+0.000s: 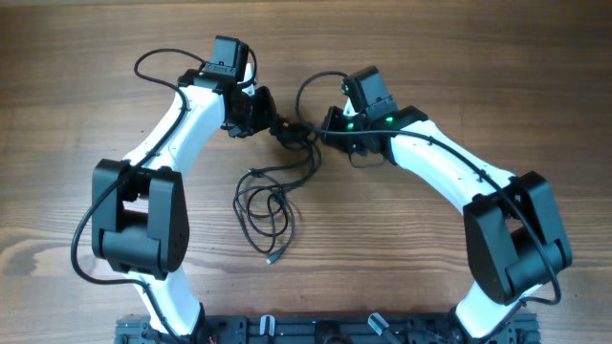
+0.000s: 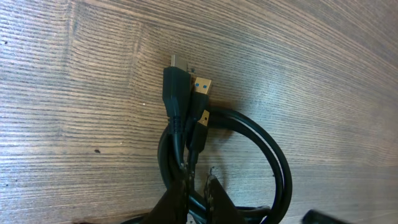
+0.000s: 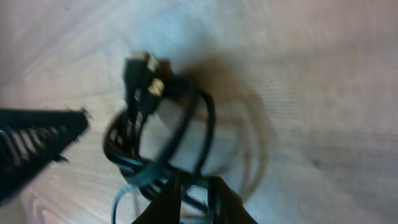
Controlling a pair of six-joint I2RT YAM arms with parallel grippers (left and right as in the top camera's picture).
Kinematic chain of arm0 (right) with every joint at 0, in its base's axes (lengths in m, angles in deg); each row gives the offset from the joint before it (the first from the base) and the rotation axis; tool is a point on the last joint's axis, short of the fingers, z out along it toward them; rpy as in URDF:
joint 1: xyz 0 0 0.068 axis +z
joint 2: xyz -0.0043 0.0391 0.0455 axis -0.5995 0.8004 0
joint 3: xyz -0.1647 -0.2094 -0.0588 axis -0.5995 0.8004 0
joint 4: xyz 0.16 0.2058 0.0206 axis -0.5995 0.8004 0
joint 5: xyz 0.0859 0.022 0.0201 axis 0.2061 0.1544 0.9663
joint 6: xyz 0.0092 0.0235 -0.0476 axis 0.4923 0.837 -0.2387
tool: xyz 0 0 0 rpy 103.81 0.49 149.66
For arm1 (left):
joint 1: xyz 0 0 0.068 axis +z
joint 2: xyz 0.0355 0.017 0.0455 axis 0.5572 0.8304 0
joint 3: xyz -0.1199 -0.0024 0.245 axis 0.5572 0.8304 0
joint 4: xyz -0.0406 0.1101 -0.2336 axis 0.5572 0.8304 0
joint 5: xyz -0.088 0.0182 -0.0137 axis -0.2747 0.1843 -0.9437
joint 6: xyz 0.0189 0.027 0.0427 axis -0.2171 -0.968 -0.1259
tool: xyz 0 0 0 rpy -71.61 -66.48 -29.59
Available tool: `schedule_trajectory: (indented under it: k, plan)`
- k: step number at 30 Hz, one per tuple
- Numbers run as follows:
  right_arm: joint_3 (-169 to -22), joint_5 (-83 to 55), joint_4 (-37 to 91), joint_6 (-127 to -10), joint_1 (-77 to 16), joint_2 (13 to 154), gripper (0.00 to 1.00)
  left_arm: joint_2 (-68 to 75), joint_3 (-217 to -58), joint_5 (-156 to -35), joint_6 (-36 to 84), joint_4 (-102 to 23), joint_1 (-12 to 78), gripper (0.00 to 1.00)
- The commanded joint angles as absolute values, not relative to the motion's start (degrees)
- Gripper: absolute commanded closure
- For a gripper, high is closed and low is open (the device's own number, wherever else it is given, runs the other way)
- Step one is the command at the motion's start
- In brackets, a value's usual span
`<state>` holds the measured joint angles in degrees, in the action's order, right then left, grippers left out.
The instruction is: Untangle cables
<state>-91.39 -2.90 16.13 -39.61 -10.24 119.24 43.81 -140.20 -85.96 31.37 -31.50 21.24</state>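
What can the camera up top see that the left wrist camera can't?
Only overhead: the left arm and right arm, and the cables lying in loose loops that end in one small plug. Only the left wrist: three plugs close up, one blue inside. Both: black cables on the wooden table.

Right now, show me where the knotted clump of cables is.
In the overhead view the knotted clump of cables sits top centre, between the left pincer and the right pincer; its loose loops trail below it.
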Motion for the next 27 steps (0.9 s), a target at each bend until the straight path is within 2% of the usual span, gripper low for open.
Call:
schedule_trajectory:
  k: [1, 7, 9, 17, 25, 27]
  plan:
    - [-90.85, -0.95, 17.33, -35.83, -9.39, 118.43, 0.83, 44.53, -139.76, -85.79, 31.72, -31.7, 21.15, 0.88]
    - [-88.92, -2.31, 15.3, -28.86, -7.77, 119.08, 0.81, 44.53, -139.76, -85.79, 31.72, -31.72, 21.15, 0.88]
    - [-88.92, -3.14, 14.38, -26.74, -7.05, 119.54, 0.77, 44.53, -139.76, -85.79, 31.72, -31.72, 21.15, 0.88]
    - [-88.92, -7.6, 8.41, -24.55, -4.17, 121.01, 0.73, 44.53, -139.76, -85.79, 31.74, -31.72, 21.15, 0.87]
    - [-88.92, -10.04, 8.2, -22.23, -3.03, 123.32, 0.75, 44.53, -139.76, -85.79, 31.74, -31.72, 21.15, 0.87]
    - [-88.92, -10.68, 8.39, -22.47, -3.03, 123.78, 0.8, 44.53, -139.76, -85.79, 31.74, -31.72, 21.15, 0.87]
